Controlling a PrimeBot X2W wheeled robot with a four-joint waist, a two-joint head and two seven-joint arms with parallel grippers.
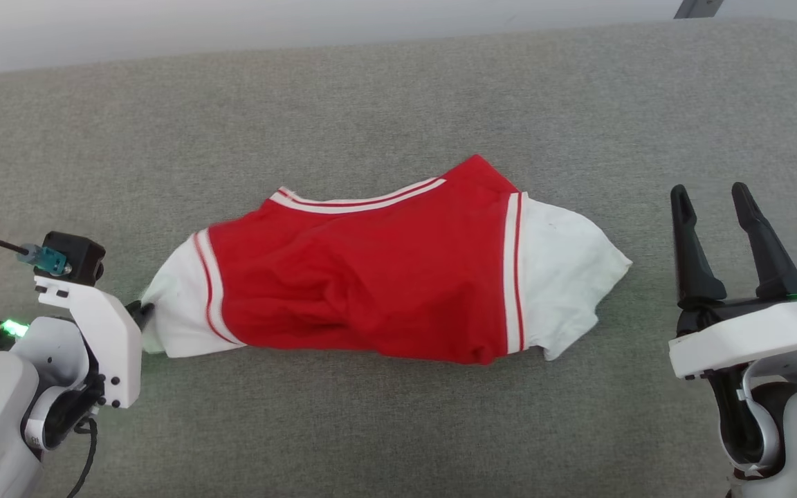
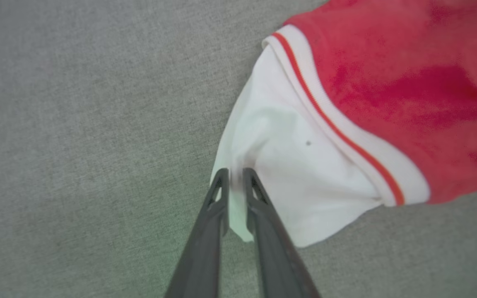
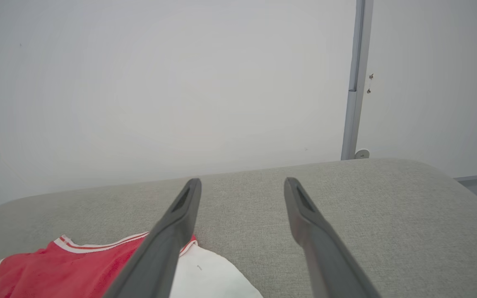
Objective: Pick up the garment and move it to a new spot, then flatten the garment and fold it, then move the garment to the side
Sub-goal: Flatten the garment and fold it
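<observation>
The garment (image 1: 371, 277), a red jersey with white short sleeves and red-white striped trim, lies bunched across the middle of the grey cushioned surface (image 1: 398, 97). My left gripper (image 1: 141, 312) is at its left sleeve, mostly hidden behind the white wrist. In the left wrist view that gripper (image 2: 235, 173) is slightly open at the edge of the white sleeve (image 2: 296, 174), with a small gap between the dark fingers. My right gripper (image 1: 710, 192) stands open to the right of the garment, apart from it. In the right wrist view it (image 3: 242, 182) is open and empty beside the garment (image 3: 68, 269).
The grey cushioned surface (image 3: 346, 194) extends around the garment on every side. Its far edge meets a pale wall (image 3: 160, 82), and a grey vertical post (image 3: 356, 78) stands behind the right end.
</observation>
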